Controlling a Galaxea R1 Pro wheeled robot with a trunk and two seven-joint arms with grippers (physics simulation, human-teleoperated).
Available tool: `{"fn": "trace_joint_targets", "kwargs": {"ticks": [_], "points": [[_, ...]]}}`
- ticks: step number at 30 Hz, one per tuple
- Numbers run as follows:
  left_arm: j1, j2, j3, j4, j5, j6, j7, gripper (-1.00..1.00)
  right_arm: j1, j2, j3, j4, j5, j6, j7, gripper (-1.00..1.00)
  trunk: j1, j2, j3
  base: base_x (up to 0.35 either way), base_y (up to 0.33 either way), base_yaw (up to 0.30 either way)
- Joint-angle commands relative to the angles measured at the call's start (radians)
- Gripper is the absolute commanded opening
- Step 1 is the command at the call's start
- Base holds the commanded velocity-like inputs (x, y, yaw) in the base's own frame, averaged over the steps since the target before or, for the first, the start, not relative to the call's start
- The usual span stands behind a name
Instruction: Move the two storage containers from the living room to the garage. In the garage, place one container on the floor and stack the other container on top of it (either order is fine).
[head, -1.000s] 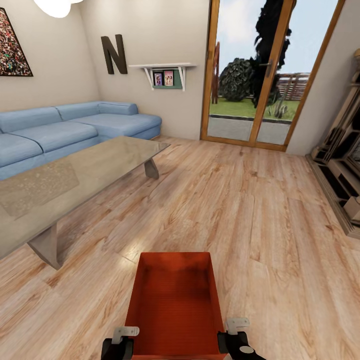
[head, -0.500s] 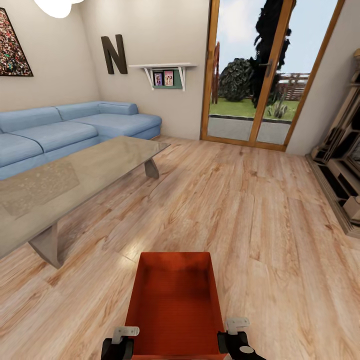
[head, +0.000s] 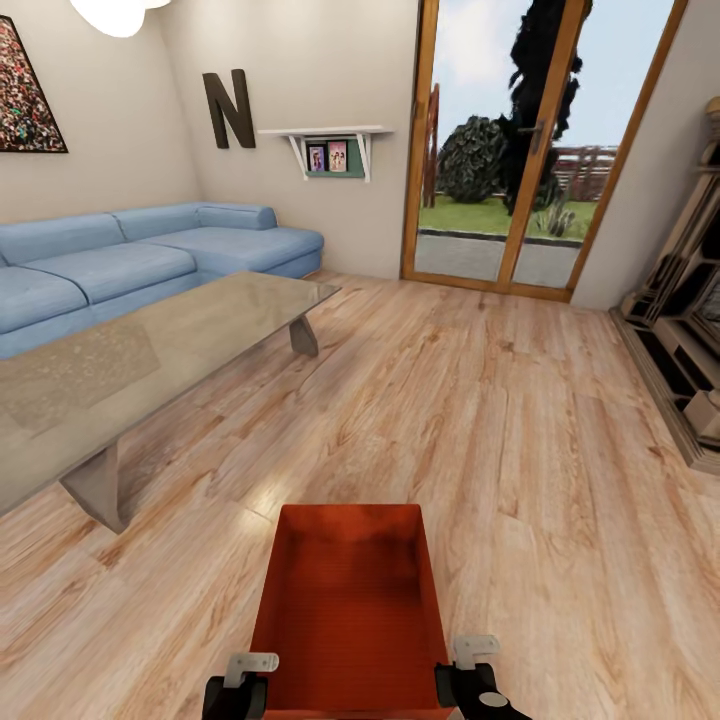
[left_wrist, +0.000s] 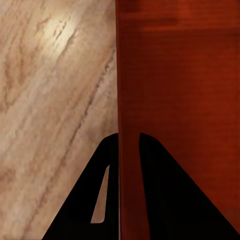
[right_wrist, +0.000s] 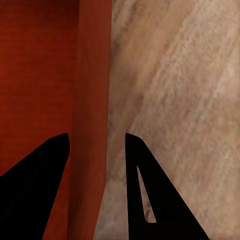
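Note:
One red-orange open-top storage container (head: 350, 600) hangs just in front of me over the light wood planks of the living room. My left gripper (head: 242, 684) is shut on its left wall and my right gripper (head: 470, 672) is shut on its right wall, both at the near end. In the left wrist view the black fingers (left_wrist: 105, 165) straddle the thin red wall (left_wrist: 129, 75). The right wrist view has the container wall (right_wrist: 94, 75) standing between that gripper's two fingers (right_wrist: 135, 170). The bin is empty inside.
A low glass table (head: 150, 350) stands at the left, with a blue sectional sofa (head: 150, 250) behind it. A wood-framed glass door (head: 520, 150) is straight ahead, and a wooden shelving unit (head: 680, 330) lines the right wall. Wood floor (head: 500, 430) stretches ahead between them.
The whole head view has shifted slightly, so the camera has moved a little. Both grippers keep the same hold on the container.

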Motion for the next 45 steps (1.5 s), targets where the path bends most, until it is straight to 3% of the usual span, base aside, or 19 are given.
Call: {"fn": "trace_joint_targets", "kwargs": {"ticks": [1, 42, 45], "points": [[-0.001, 0.0, 0.031, -0.001, -0.012, -0.004, 0.013, -1.0, -0.001, 0.0, -0.001, 0.001, -0.003, -0.003, -0.008, -1.0, 0.0, 0.0, -0.001, -0.002, 0.0, 0.0], [-0.001, 0.0, 0.031, -0.001, -0.011, -0.005, 0.013, -1.0, -0.001, 0.0, -0.001, 0.002, -0.004, -0.003, -0.008, -1.0, 0.0, 0.0, -0.001, -0.006, 0.0, 0.0], [-0.001, 0.0, 0.031, -0.001, -0.011, -0.005, 0.013, -1.0, -0.001, 0.0, -0.001, 0.002, -0.005, -0.003, -0.008, -1.0, -0.002, 0.0, 0.011, 0.0, 0.0, 0.0]]}}
